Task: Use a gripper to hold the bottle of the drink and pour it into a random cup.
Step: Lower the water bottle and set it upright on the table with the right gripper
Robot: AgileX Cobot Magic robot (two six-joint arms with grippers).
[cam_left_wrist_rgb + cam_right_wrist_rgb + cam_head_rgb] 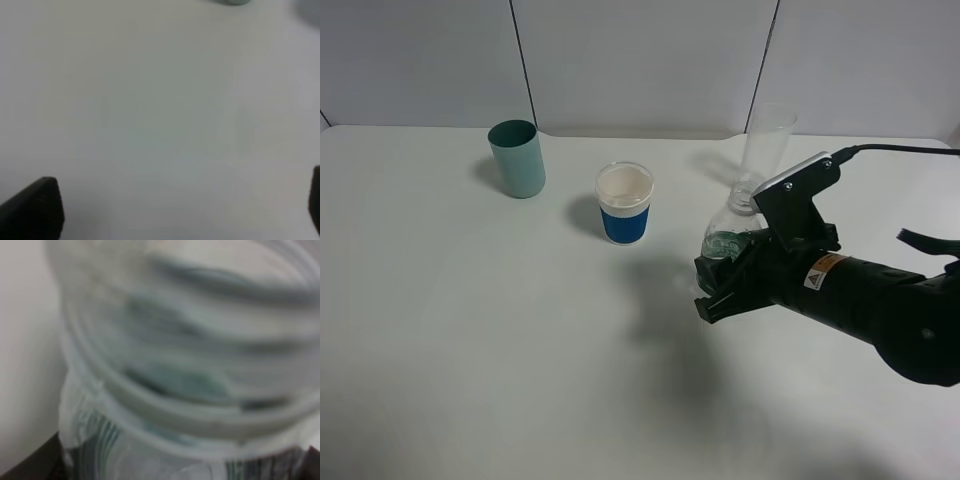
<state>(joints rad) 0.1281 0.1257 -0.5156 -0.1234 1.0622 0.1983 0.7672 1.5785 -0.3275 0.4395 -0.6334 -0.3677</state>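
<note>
- One white table (470, 350) bears everything in view.
- One black arm (890, 305) of mine, the right, reaches in over the table from the right of the high view.
- Two grippers are mine. My right gripper (720, 275) is clamped tight on the bottle (725, 243), its black fingers (713, 300) pressed to either side at the green label band.
- My left gripper (175, 212) shows only in its own wrist view: its two dark fingertips (35, 210) stand wide apart, holding and touching nothing, with bare table beneath.
- One tall clear glass (763, 150) stands upright just behind the bottle.
- Two cups stand upright and well apart from my fingers: a teal cup (516, 158) far left, and a white cup with a blue band (624, 203) between it and the bottle.
- One bottle, clear, sits between my right fingers, right of the banded cup. It fills my right wrist view, blurred; its tilt I cannot tell.
</note>
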